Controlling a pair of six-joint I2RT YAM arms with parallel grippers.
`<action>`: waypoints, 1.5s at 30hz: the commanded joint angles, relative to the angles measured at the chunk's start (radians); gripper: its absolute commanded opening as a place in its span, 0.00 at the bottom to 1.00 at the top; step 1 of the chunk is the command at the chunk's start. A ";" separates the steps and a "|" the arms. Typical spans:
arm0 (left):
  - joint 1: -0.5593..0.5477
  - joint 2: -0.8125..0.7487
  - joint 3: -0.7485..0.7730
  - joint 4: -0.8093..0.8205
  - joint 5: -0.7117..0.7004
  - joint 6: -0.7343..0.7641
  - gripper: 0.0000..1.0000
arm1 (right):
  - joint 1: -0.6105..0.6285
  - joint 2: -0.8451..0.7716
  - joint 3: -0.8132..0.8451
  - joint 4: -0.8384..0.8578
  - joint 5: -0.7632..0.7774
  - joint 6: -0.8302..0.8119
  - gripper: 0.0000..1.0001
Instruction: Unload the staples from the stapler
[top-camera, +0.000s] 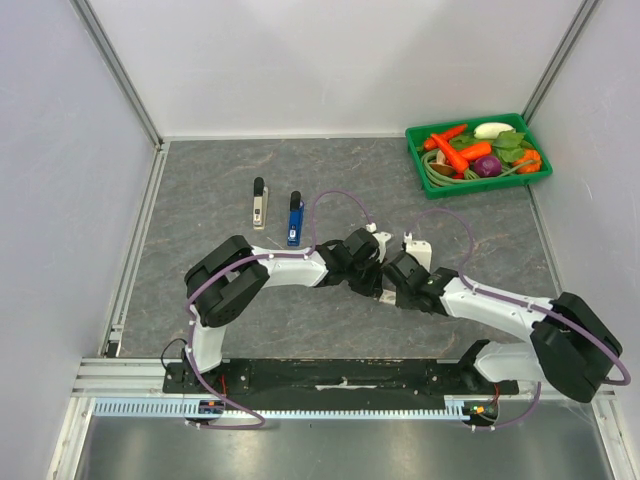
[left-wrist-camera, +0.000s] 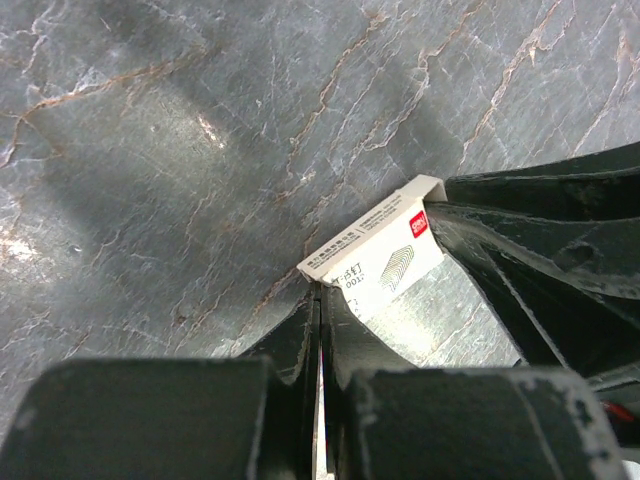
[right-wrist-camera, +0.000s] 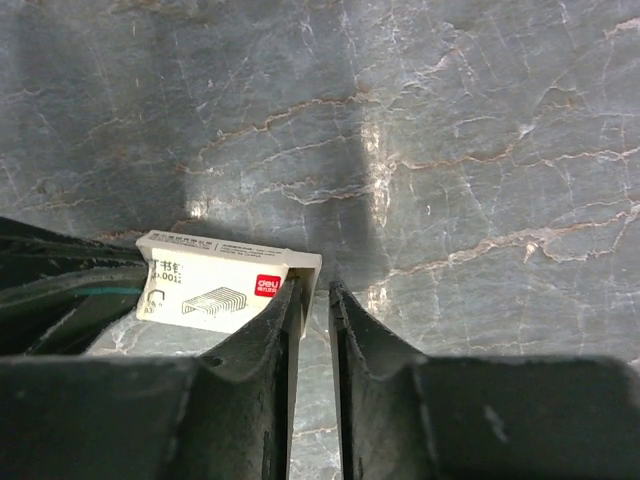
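A small white staple box (left-wrist-camera: 375, 255) with a red logo hangs between my two grippers over the grey marble table; it also shows in the right wrist view (right-wrist-camera: 205, 290). My left gripper (left-wrist-camera: 320, 295) is shut on a thin edge of the box. My right gripper (right-wrist-camera: 315, 285) stands at the box's open end, jaws a narrow gap apart, the box's end wall against the left finger (right-wrist-camera: 275, 320). In the top view both grippers, left (top-camera: 368, 272) and right (top-camera: 392, 272), meet mid-table and partly hide the box. A blue stapler (top-camera: 294, 218) and a black-and-silver one (top-camera: 259, 203) lie behind them.
A green tray (top-camera: 416, 160) of toy vegetables stands at the back right corner. White walls enclose the table on three sides. The arms' bases sit on a black plate (top-camera: 340, 375) at the near edge.
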 joint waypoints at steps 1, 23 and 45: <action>-0.020 0.017 -0.038 -0.043 -0.028 -0.004 0.02 | 0.017 -0.073 0.028 0.021 -0.023 0.017 0.26; -0.019 0.023 -0.027 -0.044 -0.028 -0.006 0.02 | 0.017 -0.133 0.042 -0.204 0.162 0.101 0.29; -0.019 0.034 -0.015 -0.043 -0.023 -0.009 0.02 | 0.013 0.003 -0.006 -0.072 0.149 0.164 0.00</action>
